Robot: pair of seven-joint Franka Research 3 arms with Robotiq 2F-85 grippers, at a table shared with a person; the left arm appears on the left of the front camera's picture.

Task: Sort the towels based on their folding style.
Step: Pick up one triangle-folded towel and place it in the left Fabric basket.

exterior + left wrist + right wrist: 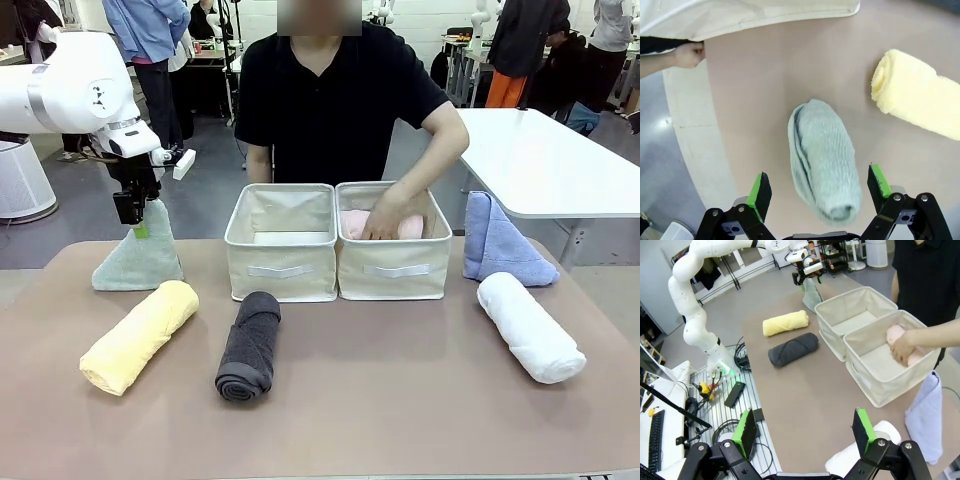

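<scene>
I judged one towel sorted: the pink roll (352, 222) lay in the right bin (392, 280) under the person's hand (385, 218), and the left bin (282, 275) looked empty. The yellow roll (140, 335), grey roll (250, 345), white roll (530, 325) and blue triangle (495, 250) waited on the tabletop (380, 400). My left claw (819, 182) hung open astride the teal triangle (140, 262), near the far left edge, with bare room toward the left bin. My right claw (805, 427) gaped high and back from the white roll.
</scene>
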